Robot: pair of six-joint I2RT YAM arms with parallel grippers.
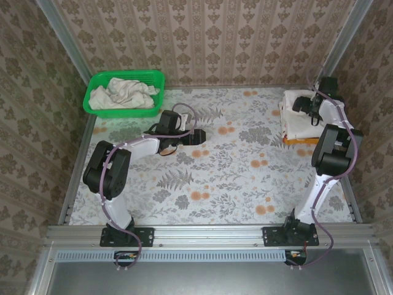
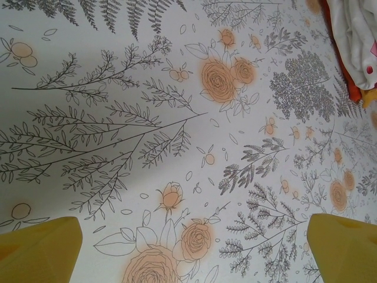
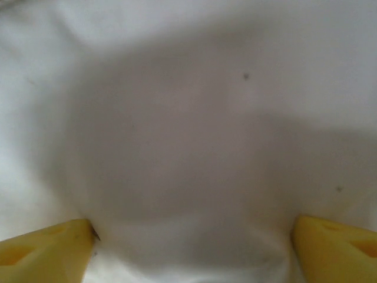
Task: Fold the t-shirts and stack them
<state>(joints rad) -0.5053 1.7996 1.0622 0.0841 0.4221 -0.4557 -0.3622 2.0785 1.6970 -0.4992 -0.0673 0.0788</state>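
A folded off-white t-shirt (image 1: 299,121) tops a stack at the back right of the table, with an orange-red layer (image 1: 293,141) showing at its bottom edge. My right gripper (image 1: 302,103) hovers over the stack's far side. In the right wrist view its yellow fingers (image 3: 44,253) stand wide apart, open, close above smooth white cloth (image 3: 188,135). More crumpled off-white t-shirts (image 1: 123,93) lie in the green basket (image 1: 98,80). My left gripper (image 1: 199,136) is open over bare flowered table, nothing between its yellow fingertips (image 2: 41,250). The stack (image 2: 353,35) appears at the upper right of the left wrist view.
The flowered tablecloth (image 1: 233,178) covers the table. Patterned walls close in the back and both sides. The metal rail (image 1: 209,233) with both arm bases runs along the near edge. The green basket sits in the back left corner.
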